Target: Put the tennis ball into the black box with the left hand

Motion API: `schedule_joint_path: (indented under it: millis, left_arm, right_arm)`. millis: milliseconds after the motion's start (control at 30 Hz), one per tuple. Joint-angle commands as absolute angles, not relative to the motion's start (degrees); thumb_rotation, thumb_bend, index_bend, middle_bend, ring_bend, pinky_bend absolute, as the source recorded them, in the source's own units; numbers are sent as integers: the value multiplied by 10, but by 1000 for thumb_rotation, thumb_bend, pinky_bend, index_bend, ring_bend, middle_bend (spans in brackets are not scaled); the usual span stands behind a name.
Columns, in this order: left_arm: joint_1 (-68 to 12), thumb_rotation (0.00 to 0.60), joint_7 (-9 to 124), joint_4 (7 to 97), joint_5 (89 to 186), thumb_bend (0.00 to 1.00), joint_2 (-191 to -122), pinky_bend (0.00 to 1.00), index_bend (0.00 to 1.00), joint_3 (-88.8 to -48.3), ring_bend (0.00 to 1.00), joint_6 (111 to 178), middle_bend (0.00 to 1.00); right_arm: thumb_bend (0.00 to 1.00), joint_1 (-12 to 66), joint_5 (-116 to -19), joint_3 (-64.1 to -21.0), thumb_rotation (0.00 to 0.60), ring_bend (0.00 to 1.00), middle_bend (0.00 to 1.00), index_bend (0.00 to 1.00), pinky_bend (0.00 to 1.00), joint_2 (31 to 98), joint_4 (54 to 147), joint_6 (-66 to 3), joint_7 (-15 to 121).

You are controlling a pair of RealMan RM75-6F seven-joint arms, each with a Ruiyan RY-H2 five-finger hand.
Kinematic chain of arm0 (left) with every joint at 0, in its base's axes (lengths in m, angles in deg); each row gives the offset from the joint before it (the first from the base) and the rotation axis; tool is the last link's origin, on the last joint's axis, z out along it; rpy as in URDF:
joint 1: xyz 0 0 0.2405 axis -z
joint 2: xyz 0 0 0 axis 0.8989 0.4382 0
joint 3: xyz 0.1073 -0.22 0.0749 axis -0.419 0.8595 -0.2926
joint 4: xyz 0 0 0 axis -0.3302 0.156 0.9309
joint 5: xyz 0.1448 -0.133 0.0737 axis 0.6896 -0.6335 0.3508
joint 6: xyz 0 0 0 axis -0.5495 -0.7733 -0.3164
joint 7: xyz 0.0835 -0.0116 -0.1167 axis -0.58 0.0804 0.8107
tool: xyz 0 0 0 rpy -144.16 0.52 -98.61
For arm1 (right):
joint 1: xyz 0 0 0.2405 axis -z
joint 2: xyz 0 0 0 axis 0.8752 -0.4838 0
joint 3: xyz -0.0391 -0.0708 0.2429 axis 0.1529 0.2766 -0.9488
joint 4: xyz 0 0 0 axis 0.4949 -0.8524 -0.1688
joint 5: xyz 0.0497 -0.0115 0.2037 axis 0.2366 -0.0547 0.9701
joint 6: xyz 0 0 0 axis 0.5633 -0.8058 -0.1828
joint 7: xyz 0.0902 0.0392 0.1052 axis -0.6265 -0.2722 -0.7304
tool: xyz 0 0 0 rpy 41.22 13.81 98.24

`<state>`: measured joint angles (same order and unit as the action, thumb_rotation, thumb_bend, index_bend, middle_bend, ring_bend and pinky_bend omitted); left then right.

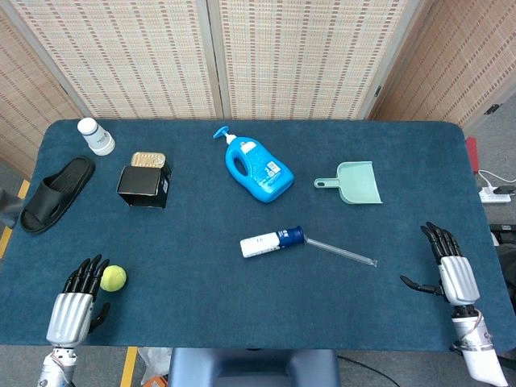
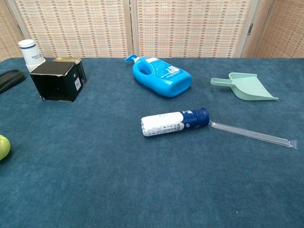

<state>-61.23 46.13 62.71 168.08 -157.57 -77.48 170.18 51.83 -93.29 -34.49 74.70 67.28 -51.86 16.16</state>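
Here, left hand (image 1: 75, 305) fingers spread, empty, beside tennis ball (image 1: 113, 278), black box (image 1: 143, 185) well apart.

labels on blue detergent bottle (image 2: 161, 75), white tube (image 2: 163, 124), black box (image 2: 59, 80), none legible

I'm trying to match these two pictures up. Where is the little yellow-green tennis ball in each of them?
Head view: the tennis ball lies near the table's front left corner, right beside the left hand.
Chest view: only part of the ball shows, cut off by the left edge, low in the picture.
Shared landmark: the black box, standing farther back on the same side in both.
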Motion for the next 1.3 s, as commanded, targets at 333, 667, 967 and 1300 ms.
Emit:
schedule_joint_path:
  millis: [333,667,967,1300]
  left_arm:
    - [-606,600,458,655,1688,274,-1562,155,0,-768,0,1704,0]
    - [-584,600,459,666,1683,273,-1554,154,0,-754,0,1680,0]
    - [-561,411,544,576,1723,167,-1592,882,741,-732,769,1723,751]
    - [-553,587,610,551,1717,305,-1587,1000,1000,-753,1000,1696,1000]
  right_arm:
    - [0,518,-937,-343,600,0,0,2,0,747,669,-522,157]
    - [0,515,-936,-344,600,0,0,2,0,745,675,-515,163]
    - [0,513,-933,-344,600,0,0,0,0,742,676,-508,155]
    - [0,512,-932,-344,600,0,0,0,0,740,683,-503,158]
